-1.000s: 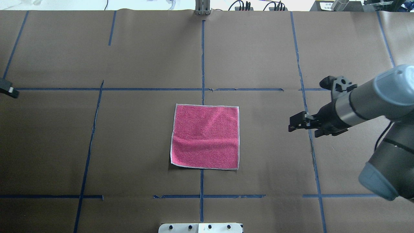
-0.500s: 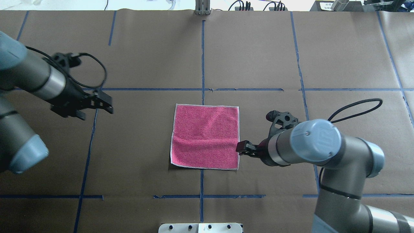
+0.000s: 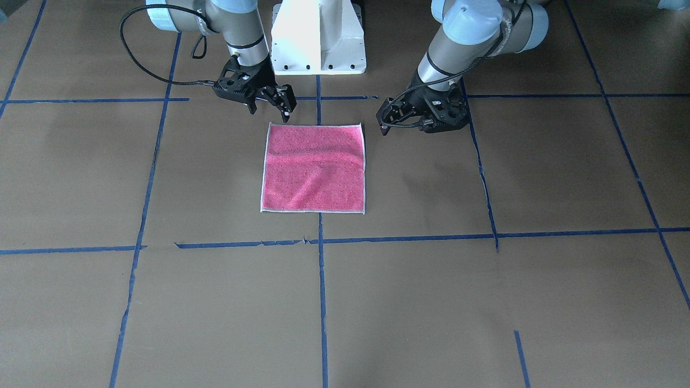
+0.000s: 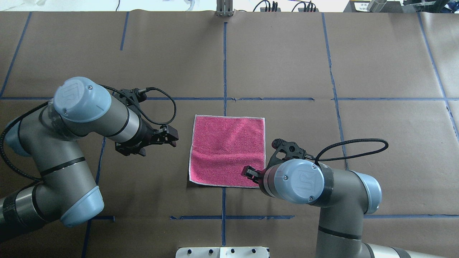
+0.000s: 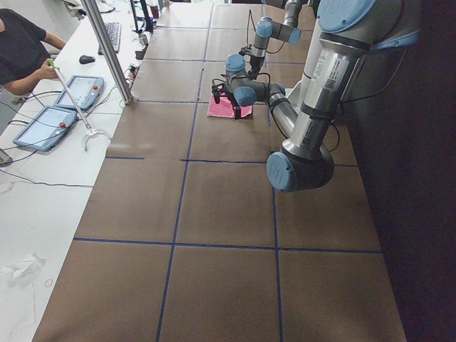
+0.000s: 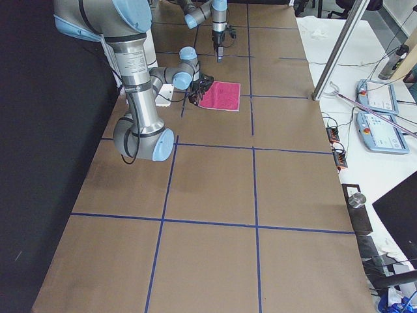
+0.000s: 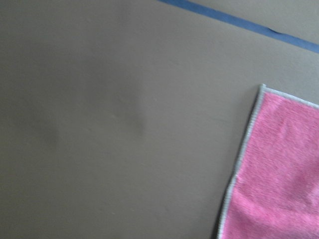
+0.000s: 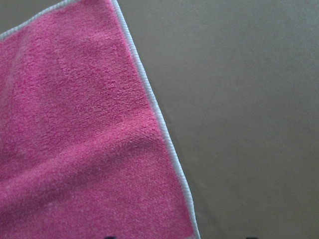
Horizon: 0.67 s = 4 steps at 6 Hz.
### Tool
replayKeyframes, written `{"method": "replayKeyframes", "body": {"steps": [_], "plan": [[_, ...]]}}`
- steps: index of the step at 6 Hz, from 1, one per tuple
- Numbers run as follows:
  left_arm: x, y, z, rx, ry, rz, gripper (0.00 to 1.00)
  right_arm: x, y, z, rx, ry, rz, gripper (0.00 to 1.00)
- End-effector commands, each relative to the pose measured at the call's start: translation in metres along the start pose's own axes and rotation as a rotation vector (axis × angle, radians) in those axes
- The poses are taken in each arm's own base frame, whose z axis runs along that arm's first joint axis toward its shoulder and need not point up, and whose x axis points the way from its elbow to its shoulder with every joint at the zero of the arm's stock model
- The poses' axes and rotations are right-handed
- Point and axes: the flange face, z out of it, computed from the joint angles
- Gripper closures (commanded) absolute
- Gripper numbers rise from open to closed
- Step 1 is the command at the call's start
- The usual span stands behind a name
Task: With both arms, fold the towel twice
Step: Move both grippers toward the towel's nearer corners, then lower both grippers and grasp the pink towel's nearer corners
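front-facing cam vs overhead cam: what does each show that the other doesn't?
Front-facing only: more of the white pedestal, and the right pincer unobstructed and open, by the towel's corner. Overhead only: the metal post and cables at the table's far edge; there the right arm hides most of its pincer. Both: the pink towel flat and unfolded, both arms, the left pincer beside the towel without touching it, blue tape lines.
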Motion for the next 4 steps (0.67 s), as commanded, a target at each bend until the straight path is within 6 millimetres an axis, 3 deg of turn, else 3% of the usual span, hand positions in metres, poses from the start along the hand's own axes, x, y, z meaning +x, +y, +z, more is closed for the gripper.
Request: {"method": "replayKeyframes", "body": {"steps": [1,2,4], "plan": [[0.0047,0.0048,0.0003,-0.001,0.005,-0.004,0.00,-0.0019,-0.0005,0.0246,0.026,0.034,0.003,0.22],[0.0047,0.0048,0.0003,-0.001,0.005,-0.004,0.00,-0.0027,-0.0001,0.0239,0.016,0.034,-0.001,0.21],[0.0038,0.0048,-0.0015,-0.002,0.007,-0.004,0.00,-0.0012,0.0043,0.0212,-0.028,0.046,0.000,0.36]]}}
